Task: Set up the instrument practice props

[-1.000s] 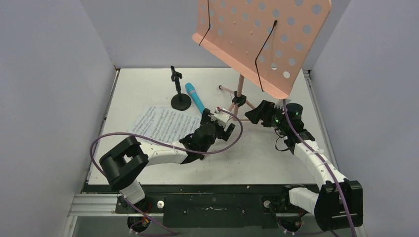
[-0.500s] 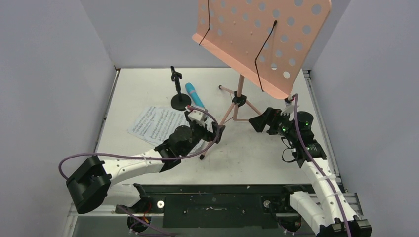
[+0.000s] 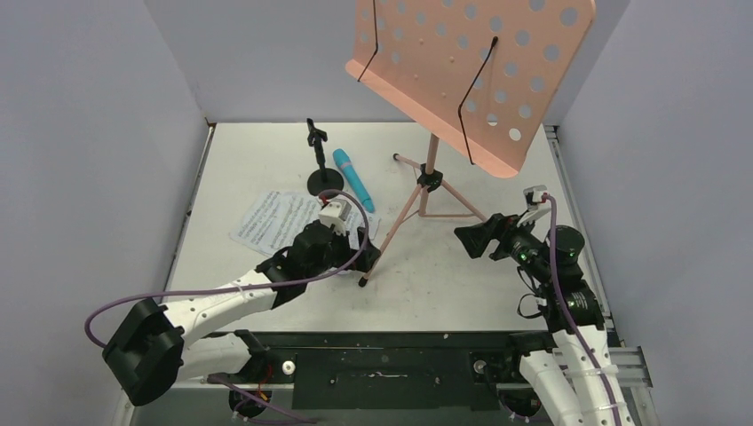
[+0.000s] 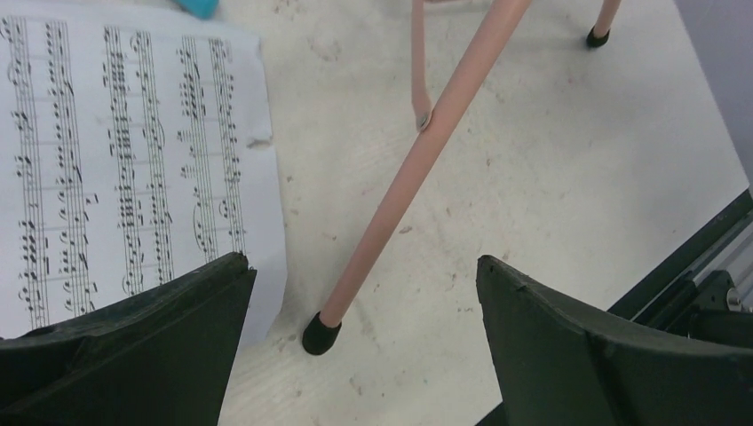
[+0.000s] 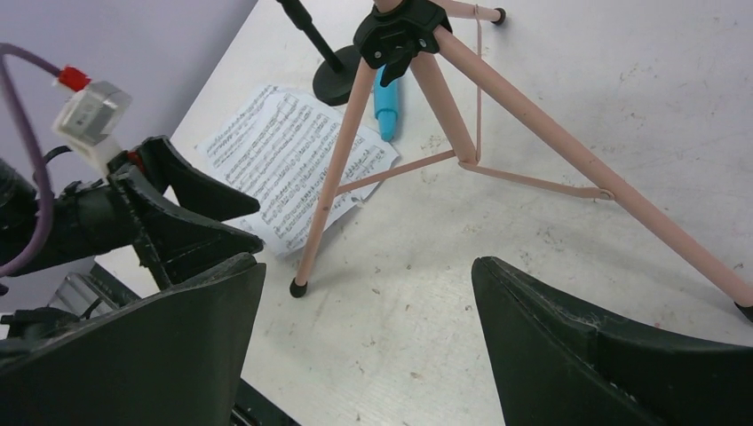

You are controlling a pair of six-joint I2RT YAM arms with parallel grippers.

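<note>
The pink perforated music stand (image 3: 462, 62) stands on its tripod legs (image 3: 400, 213) mid-table. White sheet-music pages (image 3: 280, 220) lie flat left of the near leg; they also show in the left wrist view (image 4: 133, 160) and the right wrist view (image 5: 284, 160). The blue microphone (image 3: 352, 174) lies beside the black round-based mic stand (image 3: 322, 180). My left gripper (image 3: 360, 240) is open and empty over the pages' edge, next to the near leg's foot (image 4: 321, 333). My right gripper (image 3: 471, 238) is open and empty, right of the tripod.
Grey walls close in the table on the left, back and right. A black rail (image 3: 382, 355) runs along the near edge. The music stand's desk overhangs the back right of the table.
Both arms have drawn back toward the near edge. My left gripper moved left from the tripod to the pages' edge. My right gripper moved right, away from the stand. The stand stays upright.
</note>
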